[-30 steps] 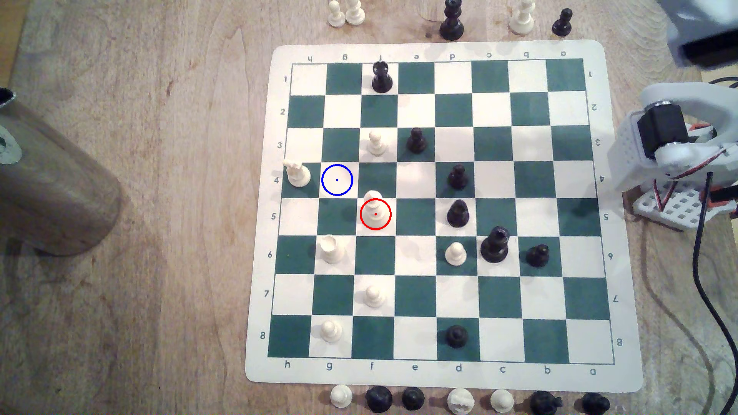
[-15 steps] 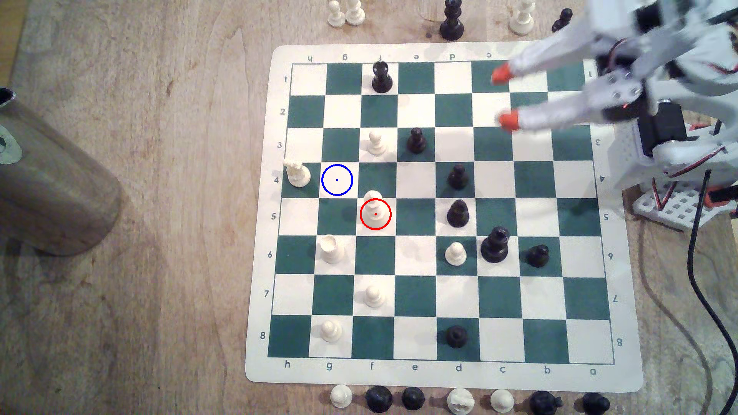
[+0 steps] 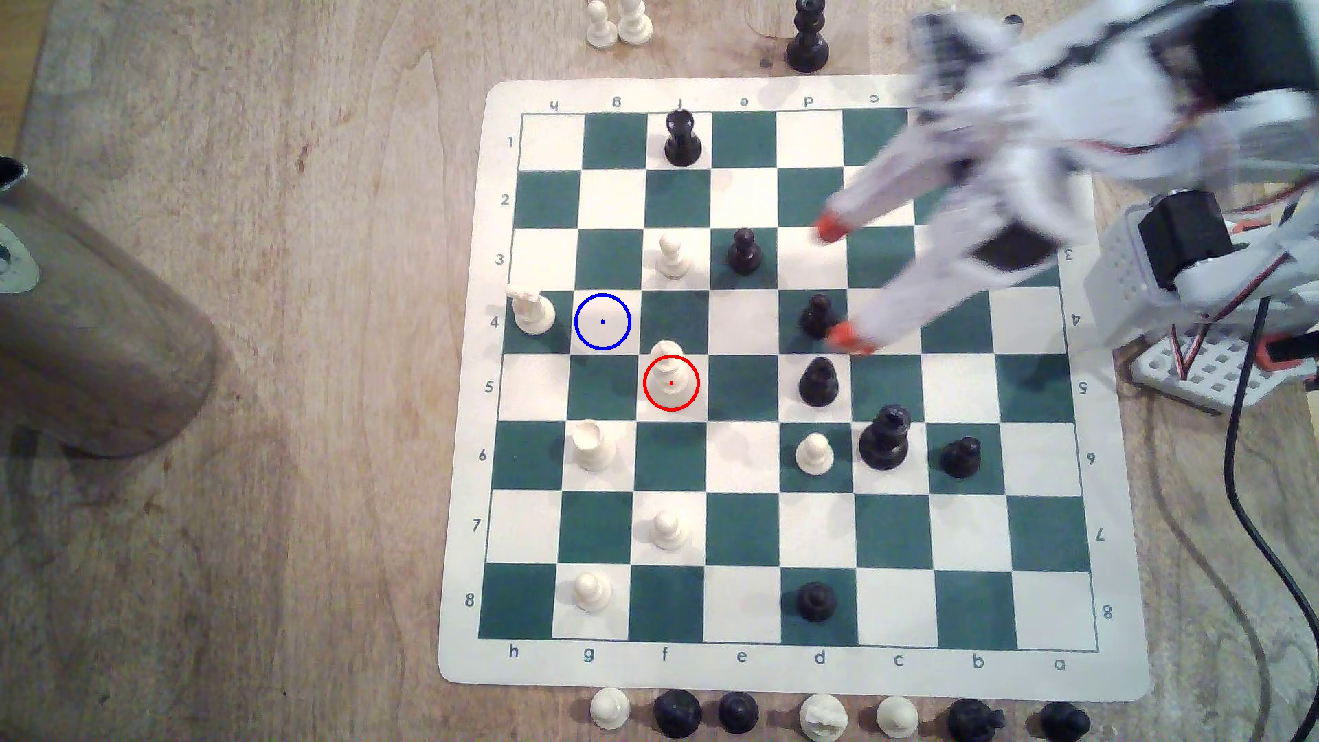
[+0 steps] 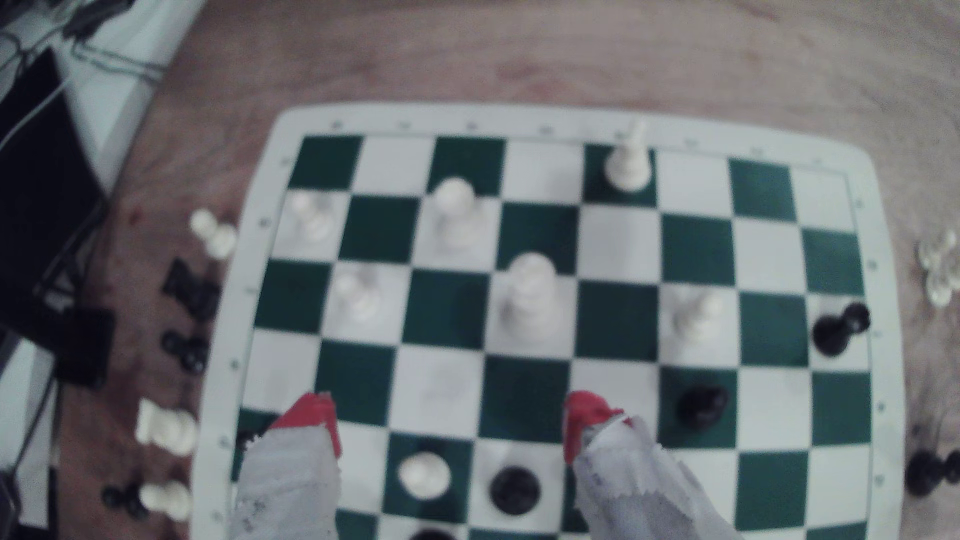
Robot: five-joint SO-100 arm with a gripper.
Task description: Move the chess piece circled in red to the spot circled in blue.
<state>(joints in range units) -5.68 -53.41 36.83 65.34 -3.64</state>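
The chess piece circled in red [image 3: 669,374] is a cream-white bishop-like piece standing upright on a white square of the green-and-white board [image 3: 892,531]. In the wrist view the same piece [image 4: 531,296] stands ahead of my fingers. The spot circled in blue [image 3: 602,322] is a bare white square, one square diagonally up and to the exterior view's left of the piece. My gripper [image 3: 839,282] [image 4: 449,415] hovers open over the board, well to the exterior view's right of the piece, with nothing between its orange-tipped fingers [image 3: 828,227]. The arm is motion-blurred.
A black pawn [image 3: 817,314] stands right by my lower fingertip, with another black piece [image 3: 819,382] just below it. A white crowned piece [image 3: 532,314], a white pawn [image 3: 671,257] and the red-circled piece [image 3: 592,446] ring the blue spot. Captured pieces line both board edges. A metal cylinder [image 3: 93,342] stands at far left.
The arm has swung in from the exterior view's right over the board. The open gripper has travelled left and toward the board's middle, and its fingers have spread wider. No piece has moved.
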